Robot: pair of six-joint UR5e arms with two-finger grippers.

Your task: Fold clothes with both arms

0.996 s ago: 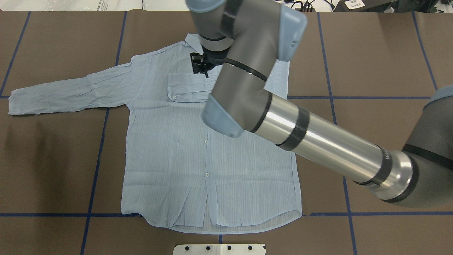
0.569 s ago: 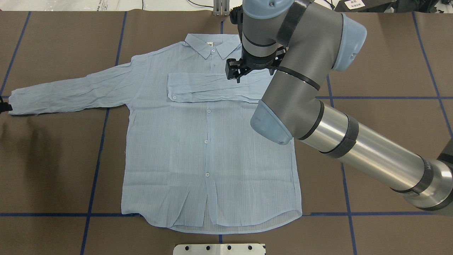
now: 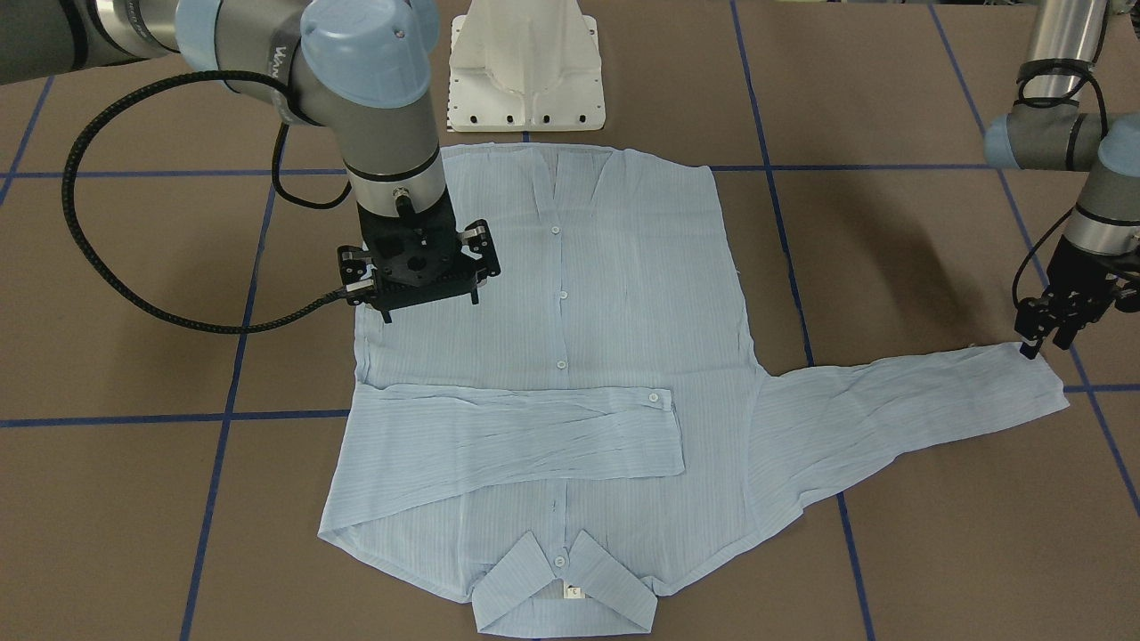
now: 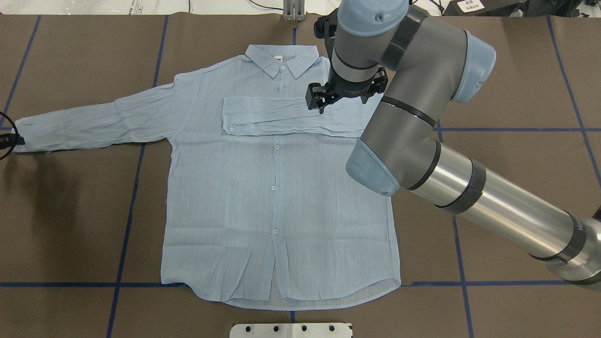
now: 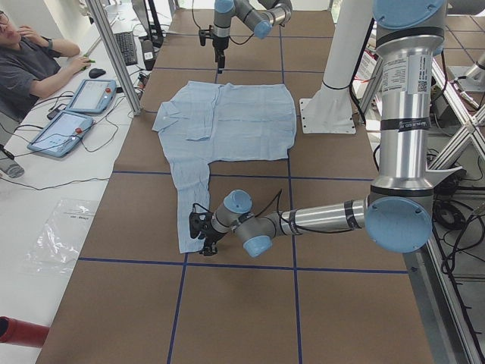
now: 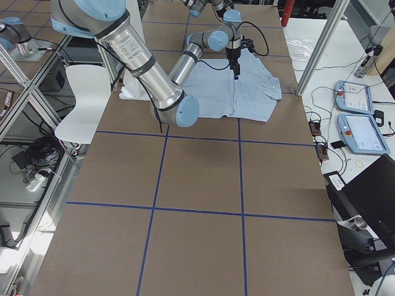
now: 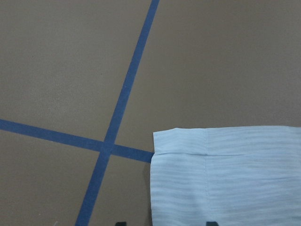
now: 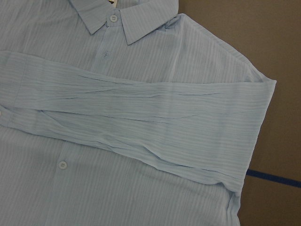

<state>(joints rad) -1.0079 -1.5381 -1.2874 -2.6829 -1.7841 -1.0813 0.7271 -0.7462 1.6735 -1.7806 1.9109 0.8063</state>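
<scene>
Shirt (image 4: pixel 263 211) lies flat and face up in the middle of the table (image 4: pixel 516 70), buttoned. Its collar (image 4: pixel 281 61) points away from the robot and its hem crosses a blue tape line (image 4: pixel 493 283) on the robot's side. The folded sleeve (image 4: pixel 281 117), on the robot's right, lies across the chest with its end past the button line. The outstretched sleeve (image 4: pixel 94 122) runs straight out to the robot's left.

The right arm (image 4: pixel 493 206) reaches in diagonally, elbow bent sharply and wrist turned straight down. The right end effector (image 3: pixel 429 301) hovers above the folded sleeve near the shirt's shoulder, clear of the cloth. Its fingers seem spread apart, though the angle is poor, and they hold nothing.

The left arm (image 5: pixel 318 218) stretches long, its forearm near level and low over the table. The left end effector (image 3: pixel 1046 338) points down at the cuff (image 7: pixel 225 179) of the outstretched sleeve. Its fingertips (image 7: pixel 211 223) are apart, one over the cloth and one over brown table, and they grip nothing.

Brown table surface extends widely past both sides of the shirt and beyond the cuff. The white pedestal (image 3: pixel 525 71) stands just beside the hem.
</scene>
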